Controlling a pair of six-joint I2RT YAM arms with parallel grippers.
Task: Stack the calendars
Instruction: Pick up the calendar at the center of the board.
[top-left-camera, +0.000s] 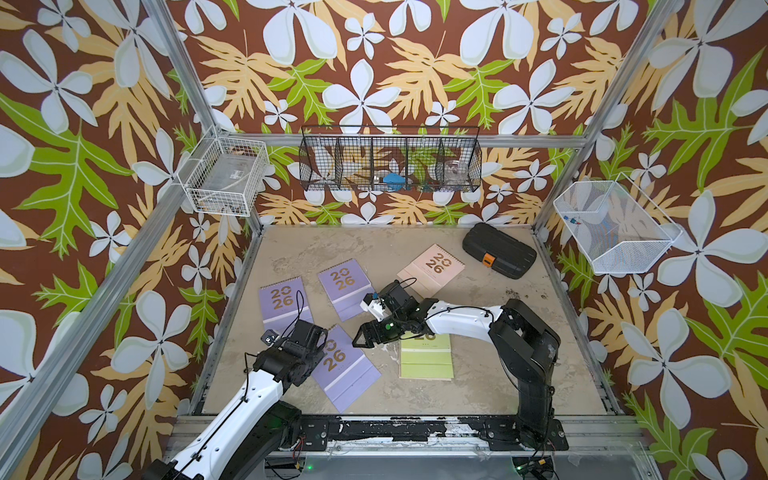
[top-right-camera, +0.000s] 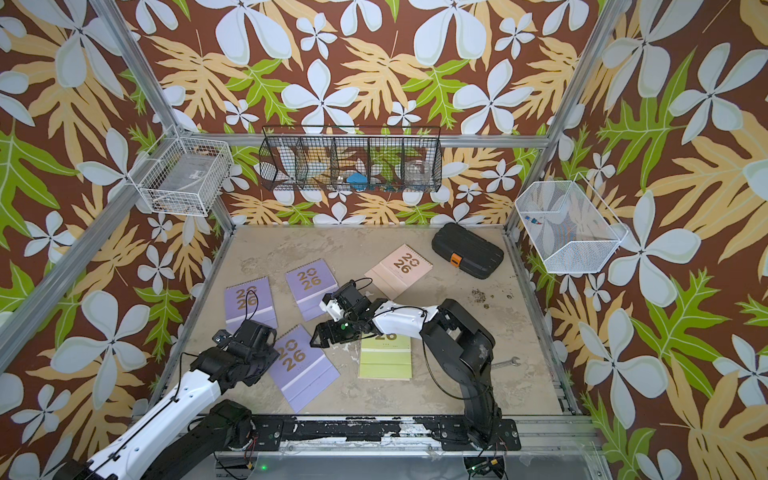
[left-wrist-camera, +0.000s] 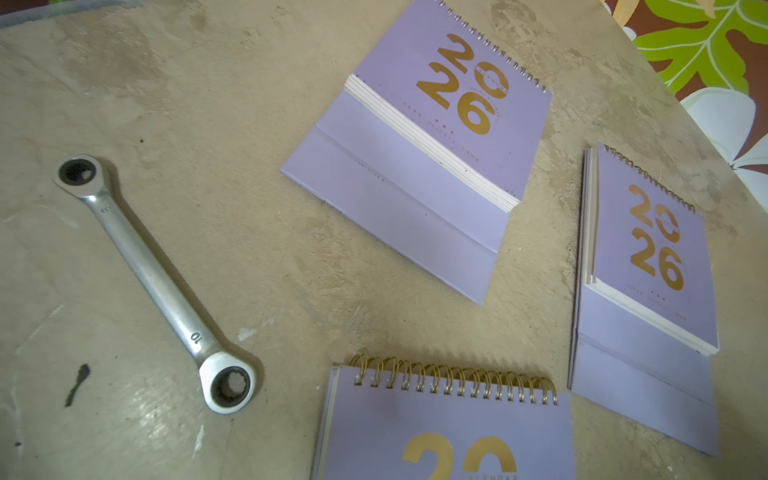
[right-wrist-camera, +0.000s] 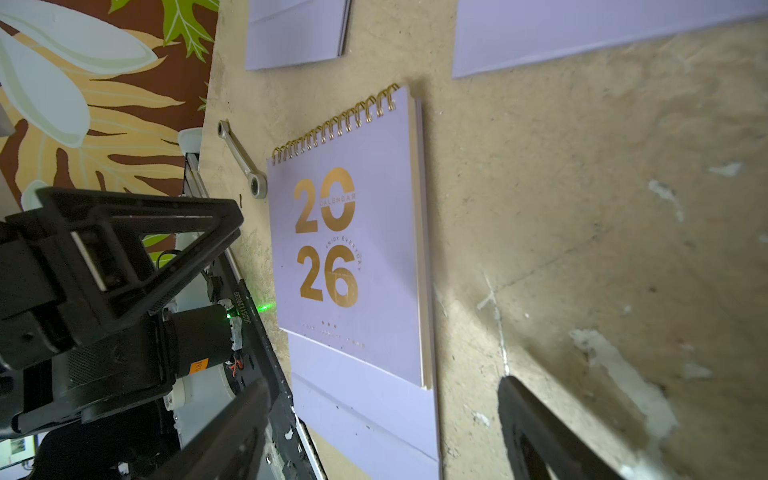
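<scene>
Right pincer (right-wrist-camera: 382, 384) up close: jaws wide, empty, lilac calendar (right-wrist-camera: 349, 249) flat just ahead. Looks like the pickup step; next it must drop and nip an edge. Left pincer (right-wrist-camera: 226, 218): can't tell.

green calendar (top-left-camera: 427, 362) half under right arm (top-left-camera: 461, 321), lilac calendar (left-wrist-camera: 449, 419) cropped

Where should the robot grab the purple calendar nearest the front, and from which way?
I'd pinch the front purple calendar by its thick page edge, coming from the side facing the green calendar. It lies flat, only that stacked edge stands up, and the left arm crowds its other side.
</scene>
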